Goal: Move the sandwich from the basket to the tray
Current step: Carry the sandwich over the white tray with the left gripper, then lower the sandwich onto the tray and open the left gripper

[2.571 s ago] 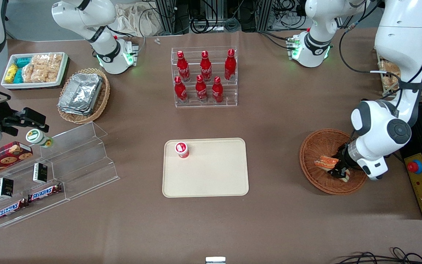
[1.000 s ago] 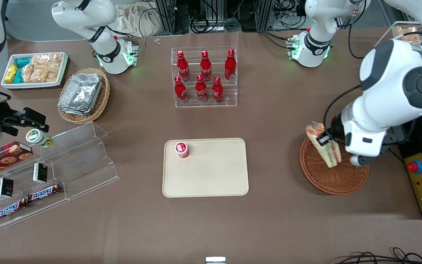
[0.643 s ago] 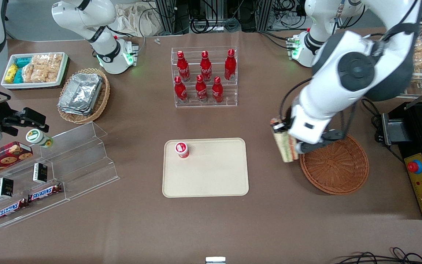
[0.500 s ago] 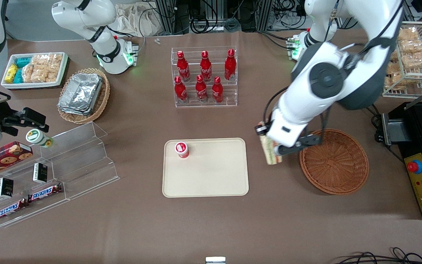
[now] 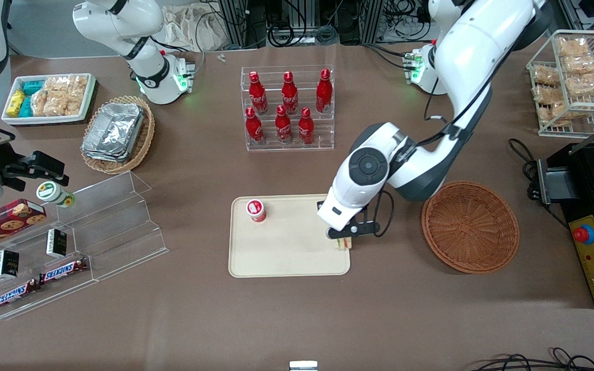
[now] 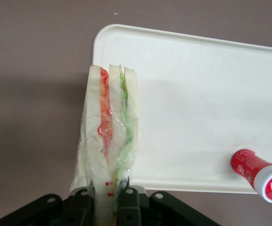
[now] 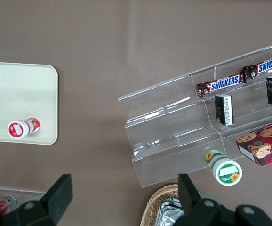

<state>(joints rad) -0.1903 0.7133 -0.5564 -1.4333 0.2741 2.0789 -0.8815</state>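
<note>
My gripper (image 5: 342,238) hangs over the edge of the beige tray (image 5: 286,257) that lies toward the working arm's end, shut on the sandwich (image 5: 344,243). Only a sliver of the sandwich shows under the wrist in the front view. In the left wrist view the wrapped sandwich (image 6: 108,136) stands on edge between my black fingers (image 6: 129,203), white bread with orange and green filling, above the tray's corner (image 6: 183,94) and the bare table. The reddish-brown wicker basket (image 5: 469,226) sits on the table toward the working arm's end, with nothing in it.
A small red bottle with a white cap (image 5: 256,210) stands on the tray, at its corner toward the parked arm. A clear rack of red bottles (image 5: 287,109) stands farther from the camera. A clear stepped shelf (image 5: 85,232) with snacks lies toward the parked arm's end.
My gripper lifted the sandwich out of the basket and carried it sideways and higher, to the tray's edge. The basket stayed in place.
</note>
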